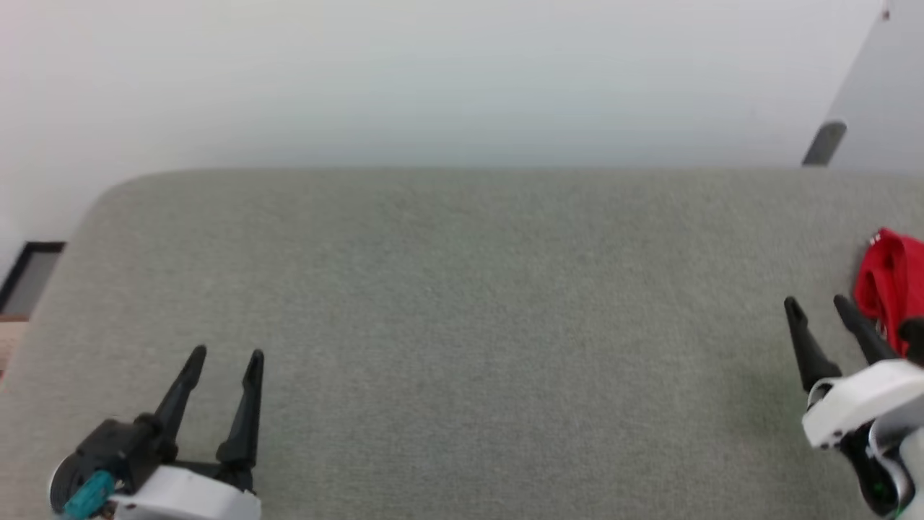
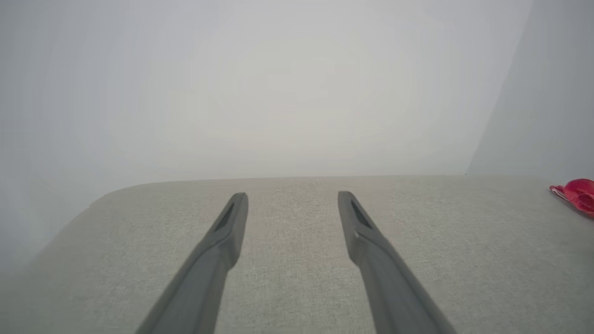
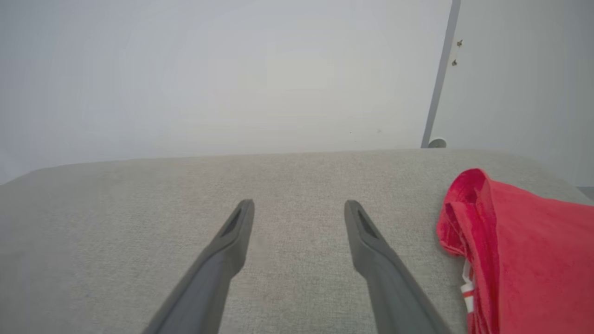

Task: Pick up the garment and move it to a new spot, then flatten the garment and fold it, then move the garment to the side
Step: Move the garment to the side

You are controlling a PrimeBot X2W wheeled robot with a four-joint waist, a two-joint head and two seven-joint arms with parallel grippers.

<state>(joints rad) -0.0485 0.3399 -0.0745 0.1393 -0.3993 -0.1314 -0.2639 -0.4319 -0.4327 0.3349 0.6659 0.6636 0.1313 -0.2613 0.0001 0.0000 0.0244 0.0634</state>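
Across the head view, entries run from largest to smallest.

1. grey cloth-covered surface [image 1: 462, 289]: flat and woven, with a rounded corner at 10 o'clock. It carries the garment.

2. white wall [image 1: 433, 72]: plain, behind the surface from 10 to 2 o'clock.

3. garment [image 1: 891, 278]: a red shirt bunched in a heap on the surface at 3 o'clock, cut off by the picture's edge. The right wrist view shows rolled red folds standing up at its near end. No number print can be seen. Judged light, limp and not fragile. It should sag and trail when lifted, and it may cling a little to the woven cloth. The likeliest hold is the raised rolled fold on the side facing the right gripper, pinched through several layers. A hem or shoulder seam would suit the flattening better.

4. right gripper [image 1: 816, 302]: at 4 o'clock, fingers spread wide with nothing between them. The outer finger is just beside the garment; whether it touches cannot be told.

5. left gripper [image 1: 227, 355]: at 7 o'clock, fingers spread wide and holding nothing, well apart from the garment.

6. striped trim [image 3: 466, 290]: a short white-and-red strip low on the garment's near side.
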